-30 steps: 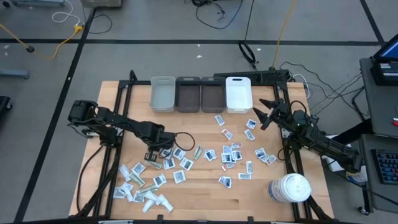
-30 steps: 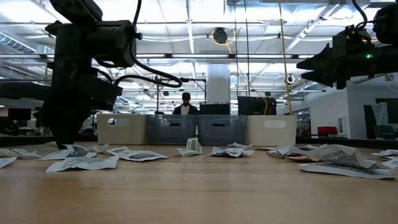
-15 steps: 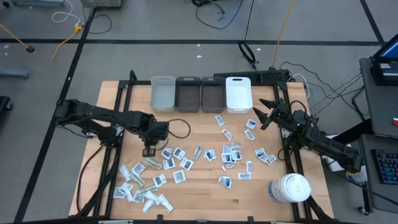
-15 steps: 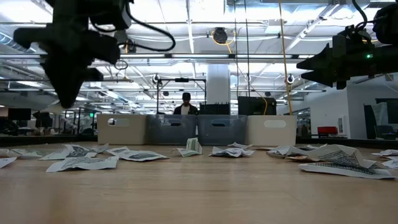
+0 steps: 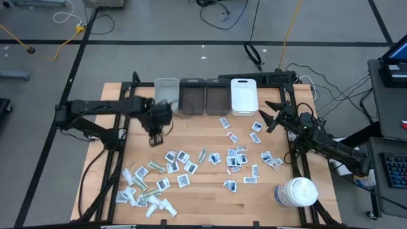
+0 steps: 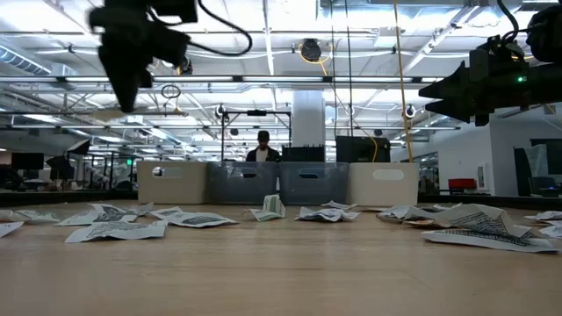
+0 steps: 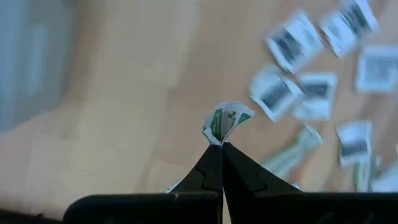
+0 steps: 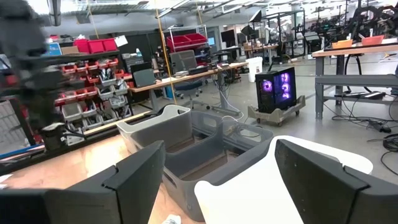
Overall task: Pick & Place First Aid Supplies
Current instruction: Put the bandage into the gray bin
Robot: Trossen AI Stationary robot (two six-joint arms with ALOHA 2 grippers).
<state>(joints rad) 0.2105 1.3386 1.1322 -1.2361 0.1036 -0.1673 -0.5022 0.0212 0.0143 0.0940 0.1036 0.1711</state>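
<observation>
**A thin pinch on a crumpled sachet, with the bins just ahead**

The left claw (image 5: 154,137) is up off the worktop (image 5: 197,203), hanging just in front of the pale grey bin (image 5: 166,97) at the left end of the row. Its two fingers are pressed fully together, and the left wrist view shows what they have: one small sachet (image 7: 225,122), white with green print, caught only by its lower corner so that most of it sticks out past the tips, folded over on itself.

That corner grip is the weak point, I'd say. A quick swing or a sudden stop could shake the sachet loose, and it would flutter down onto bare wood short of the bins. If the arm lets go before it is squarely over an opening, a light, crumpled packet could catch the rim and slide outside. I can't tell which of the four bins it is meant for; the two dark bins (image 5: 205,97) and the white bin (image 5: 243,97) stand touching in the same row, so a small aiming error could put it in the neighbour.

The rest of the supplies (image 5: 181,166) lie scattered across the worktop, well below the raised claw.

The right claw (image 5: 272,116) waits with its fingers spread wide and nothing between them, beside the white bin; the lidded jar (image 5: 296,193) stands near the front right corner.
</observation>
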